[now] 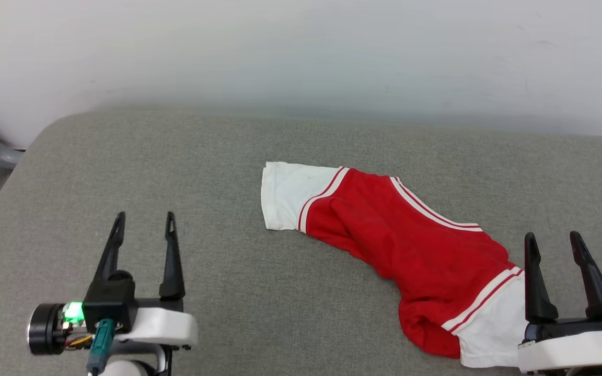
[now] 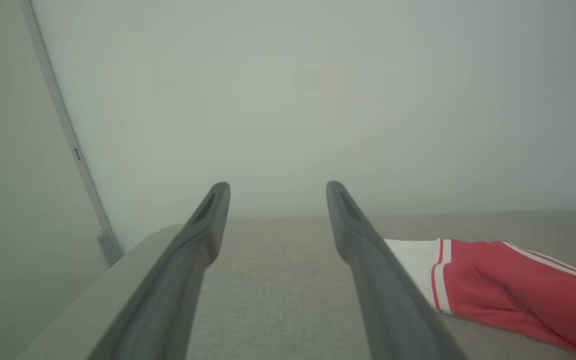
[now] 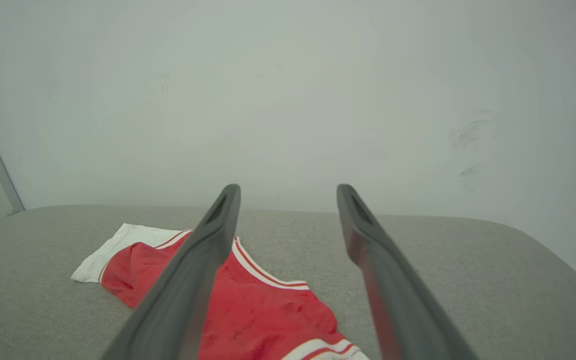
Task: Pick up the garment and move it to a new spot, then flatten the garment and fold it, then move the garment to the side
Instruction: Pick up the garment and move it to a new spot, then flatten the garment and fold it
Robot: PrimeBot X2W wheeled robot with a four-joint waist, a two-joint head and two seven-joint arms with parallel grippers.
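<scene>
Red garment lies bunched diagonally on grey cushion, centre to 4 o'clock. Both empty, jaws spread wide: left gripper at 8 o'clock, right gripper at 4. Probably best to pinch its two ends low and lift evenly together.

Head cam: high, aimed forward-down over the bench toward the wall. 2 wrist cams: low, close to the surface, sighting along left pincer and right pincer at that wall. All 3 catch the garment.
</scene>
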